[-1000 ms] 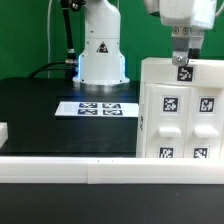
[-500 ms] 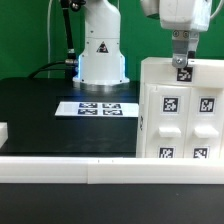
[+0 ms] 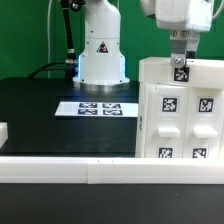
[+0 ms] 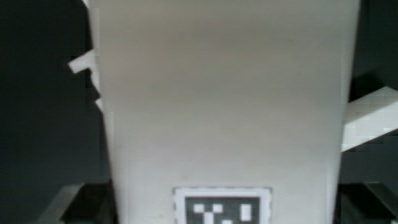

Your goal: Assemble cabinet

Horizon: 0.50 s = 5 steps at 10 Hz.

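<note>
Nothing on the table has shifted; only the gripper's fingers have closed partway. Exterior view: the two-finger metal gripper [image 3: 181, 52] meets the top edge of the blocky white plastic cabinet [image 3: 180, 115], which stands at four o'clock beside the flat marker board [image 3: 96, 107]; its fingers pinch that edge. Press squarely, keeping the panel upright. Wrist view: one broad white face with a black-and-white tag [image 4: 221, 208].

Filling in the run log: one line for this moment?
phase: cabinet assembly | end effector: at top of cabinet, closed on it | marker board: flat on table
</note>
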### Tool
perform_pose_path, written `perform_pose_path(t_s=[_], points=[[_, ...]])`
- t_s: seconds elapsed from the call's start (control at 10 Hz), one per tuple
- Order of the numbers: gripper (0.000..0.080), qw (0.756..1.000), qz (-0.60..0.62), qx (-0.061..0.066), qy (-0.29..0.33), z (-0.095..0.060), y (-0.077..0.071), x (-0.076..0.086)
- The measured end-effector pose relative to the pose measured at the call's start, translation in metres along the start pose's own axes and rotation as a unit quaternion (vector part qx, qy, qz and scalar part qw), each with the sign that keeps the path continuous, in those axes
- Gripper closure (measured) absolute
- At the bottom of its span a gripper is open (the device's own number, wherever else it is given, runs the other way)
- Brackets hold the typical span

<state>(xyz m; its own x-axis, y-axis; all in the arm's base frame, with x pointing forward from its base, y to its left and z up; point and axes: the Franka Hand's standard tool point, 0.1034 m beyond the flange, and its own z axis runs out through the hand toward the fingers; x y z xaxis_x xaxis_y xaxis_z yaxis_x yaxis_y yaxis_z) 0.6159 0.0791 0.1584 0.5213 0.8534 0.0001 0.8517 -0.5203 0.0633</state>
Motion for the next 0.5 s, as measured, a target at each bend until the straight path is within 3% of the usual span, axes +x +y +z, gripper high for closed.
perform_pose_path(t_s=[0.5], points=[[0.0241, 0.981, 0.192, 0.001, 0.003, 0.0007, -0.0011, 0.0001]])
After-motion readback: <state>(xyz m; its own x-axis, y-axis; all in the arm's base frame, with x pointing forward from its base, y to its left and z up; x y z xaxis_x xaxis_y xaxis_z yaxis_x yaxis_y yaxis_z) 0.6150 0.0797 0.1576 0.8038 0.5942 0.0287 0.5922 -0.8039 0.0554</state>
